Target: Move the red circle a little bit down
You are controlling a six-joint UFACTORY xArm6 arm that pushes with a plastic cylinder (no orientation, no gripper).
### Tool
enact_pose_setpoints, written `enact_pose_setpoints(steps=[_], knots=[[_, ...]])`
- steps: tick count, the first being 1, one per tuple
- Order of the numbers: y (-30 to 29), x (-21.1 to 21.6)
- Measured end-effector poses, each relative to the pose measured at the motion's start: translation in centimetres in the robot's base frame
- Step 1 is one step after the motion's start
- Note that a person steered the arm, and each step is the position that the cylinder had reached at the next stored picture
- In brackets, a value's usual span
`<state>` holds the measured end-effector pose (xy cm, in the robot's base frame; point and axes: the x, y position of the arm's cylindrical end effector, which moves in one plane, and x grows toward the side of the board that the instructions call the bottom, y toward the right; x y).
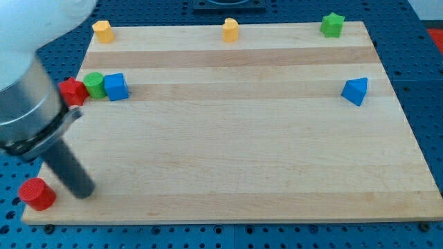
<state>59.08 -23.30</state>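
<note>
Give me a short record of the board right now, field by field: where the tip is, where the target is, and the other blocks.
target: red circle, bottom-left corner of the board
my tip: just right of the red circle, close, contact unclear
left cluster: red star, green block, blue cube in a row
top edge: yellow block at left, orange block in the middle, green star at right
right side: blue triangle, alone

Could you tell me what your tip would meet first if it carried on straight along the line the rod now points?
My tip points toward the view's lower right, along the rod's slant. That line looks free of blocks up to the board's bottom edge. The red circle lies to the tip's left, off that line, though depth is unclear.
</note>
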Motion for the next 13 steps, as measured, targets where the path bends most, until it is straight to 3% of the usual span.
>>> enact_pose_setpoints(steps=[2, 3, 4, 5, 13], knots=[[-1.1, 1.8], [1.7, -0.2], [0.9, -5.0], [-6.0, -7.1], [-7.1, -2.0]])
